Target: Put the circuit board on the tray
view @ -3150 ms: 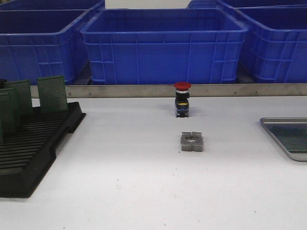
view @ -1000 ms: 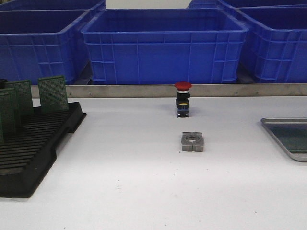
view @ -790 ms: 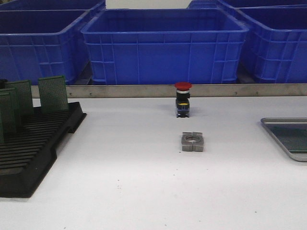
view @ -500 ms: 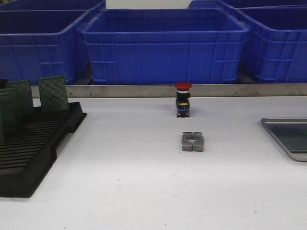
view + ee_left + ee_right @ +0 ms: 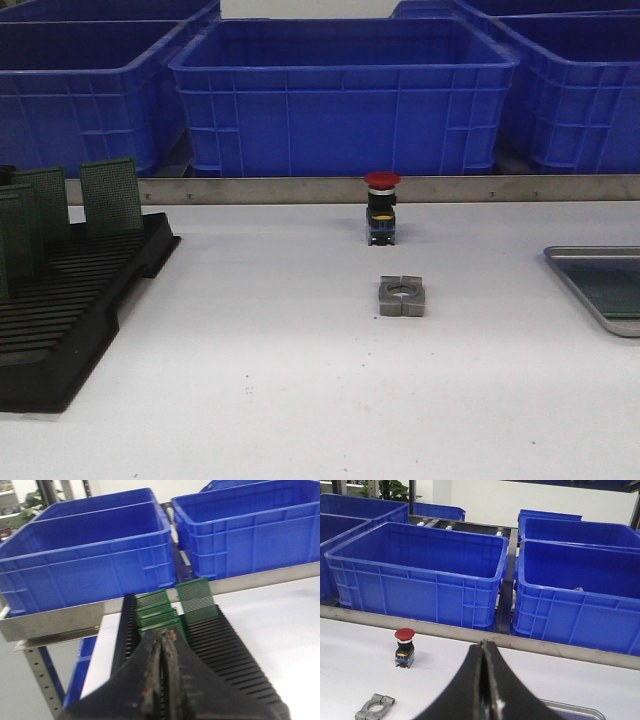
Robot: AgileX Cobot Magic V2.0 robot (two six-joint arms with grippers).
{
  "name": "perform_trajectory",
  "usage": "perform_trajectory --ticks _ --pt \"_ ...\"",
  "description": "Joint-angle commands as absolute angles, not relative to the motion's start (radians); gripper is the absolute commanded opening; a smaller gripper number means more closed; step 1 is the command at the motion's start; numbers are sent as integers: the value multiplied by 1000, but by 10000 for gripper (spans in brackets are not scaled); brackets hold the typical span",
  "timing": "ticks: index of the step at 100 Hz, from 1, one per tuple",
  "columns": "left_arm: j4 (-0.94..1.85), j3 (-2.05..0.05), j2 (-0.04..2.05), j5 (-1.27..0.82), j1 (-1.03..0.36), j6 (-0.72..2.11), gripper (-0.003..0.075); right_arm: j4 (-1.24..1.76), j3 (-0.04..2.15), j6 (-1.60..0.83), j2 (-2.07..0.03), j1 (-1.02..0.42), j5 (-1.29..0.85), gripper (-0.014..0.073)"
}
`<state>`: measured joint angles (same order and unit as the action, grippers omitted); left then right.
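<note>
Standing upright in the rack (image 5: 60, 320), well apart from the tray (image 5: 600, 290), the boards (image 5: 197, 600) look thin, stiff and light, best pinched by the top edge; both grippers (image 5: 162, 645) (image 5: 485, 655) are closed, empty.

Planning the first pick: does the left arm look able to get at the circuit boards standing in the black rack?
Probably yes. The left tool, shut, points at the circuit boards standing upright in the black rack, with nothing between. It would have to open first.
</note>
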<state>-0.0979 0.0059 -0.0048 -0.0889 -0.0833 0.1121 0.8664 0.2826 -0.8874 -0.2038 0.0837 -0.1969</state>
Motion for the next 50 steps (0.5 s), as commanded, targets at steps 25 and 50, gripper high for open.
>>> perform_trajectory --ticks 25,50 --pt "-71 43 -36 -8 -51 100 -19 881 309 -901 -211 84 -138 -68" --pt "-71 43 -36 -8 -51 100 -19 881 309 -901 -211 84 -138 -68"
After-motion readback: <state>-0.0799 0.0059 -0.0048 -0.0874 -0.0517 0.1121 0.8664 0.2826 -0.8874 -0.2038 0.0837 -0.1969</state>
